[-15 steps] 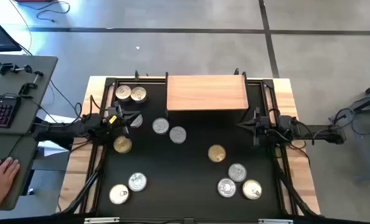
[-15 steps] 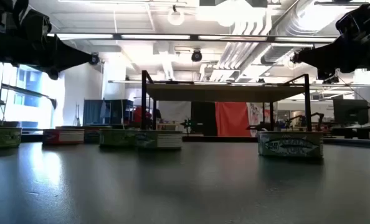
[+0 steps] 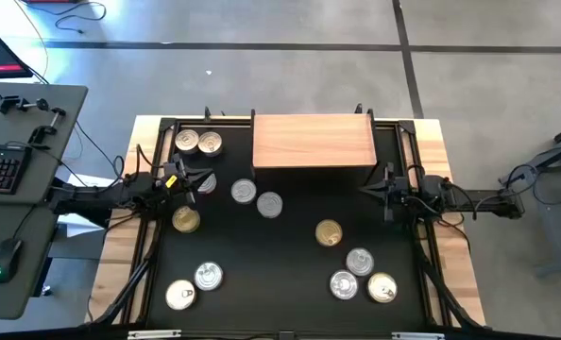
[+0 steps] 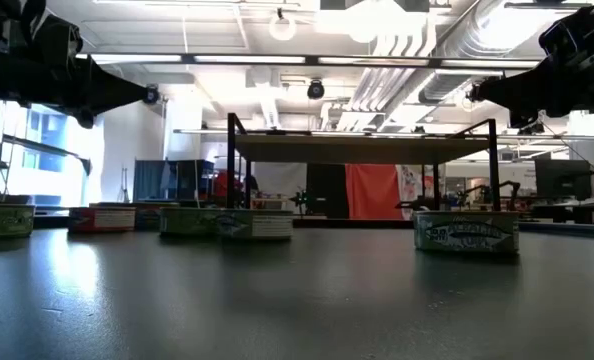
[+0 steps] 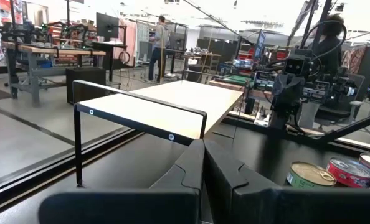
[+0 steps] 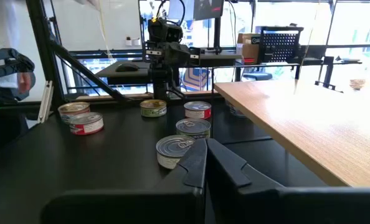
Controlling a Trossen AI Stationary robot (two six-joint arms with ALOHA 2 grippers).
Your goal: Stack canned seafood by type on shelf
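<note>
Wooden and bare on top, the shelf (image 3: 314, 141) sits at the far middle of the black-matted bench (image 3: 280, 288), raised on thin black legs, so its plain top is free for stacks and nothing has been put there yet. Every tin is on the mat: 2 gold-lidded tins (image 3: 197, 143) side by side at the far left just beside the shelf's left end, 2 silver tins (image 3: 256, 196) in front of the shelf, a gold tin (image 3: 186, 220) close to the left arm, a lone gold tin (image 3: 329, 232) right of centre, a pair (image 3: 195, 285) near left, and 3 tins (image 3: 362, 276) clustered near right. They look scattered with lids mixed, which suggests sorting has not begun. Both arms hover at mid-depth on opposite sides, pointing inward. The left end effector (image 3: 203, 182) is fully closed and holds nothing, as its wrist view shows its fingers (image 5: 191, 171) pressed together; the right end effector (image 3: 367, 190) is likewise closed and empty, level with the shelf's front right corner. Open room is widest across the middle of the mat between the arms; the shelf's front edge and the black frame rails along the bench sides are the edges to watch, I judge.
</note>
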